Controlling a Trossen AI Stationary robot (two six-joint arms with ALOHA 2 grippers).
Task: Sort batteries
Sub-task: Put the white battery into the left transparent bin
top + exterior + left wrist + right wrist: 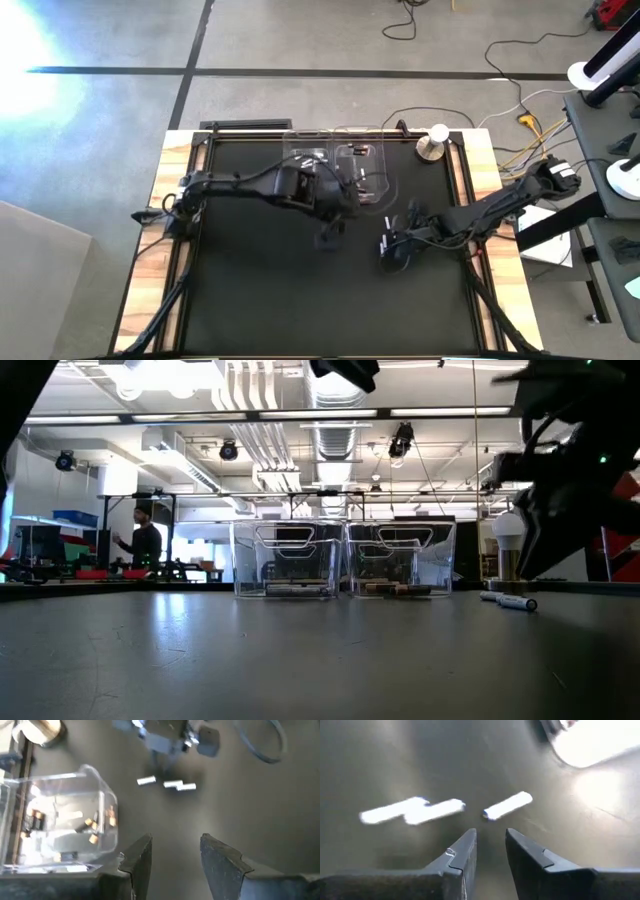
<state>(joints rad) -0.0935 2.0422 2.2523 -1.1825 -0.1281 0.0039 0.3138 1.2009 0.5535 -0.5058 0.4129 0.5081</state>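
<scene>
High view: I see the left gripper (330,236) mid-table and the right gripper (388,247) beside it.

Left wrist view: fingers parted, empty; dark batteries (90,824) lie in the clear bin (102,807).

Right wrist view: fingers slightly apart, empty, just short of three silvery batteries (507,805) on the mat (395,760).

Two clear bins (343,558) stood side by side at the far middle of the dark counter (300,660), small cells lying in their bottoms. To their right, two silvery-white batteries (510,600) lay near a round white-topped knob (509,540). A dark arm (575,470) hung above them. A person (145,542) stood far behind.
</scene>
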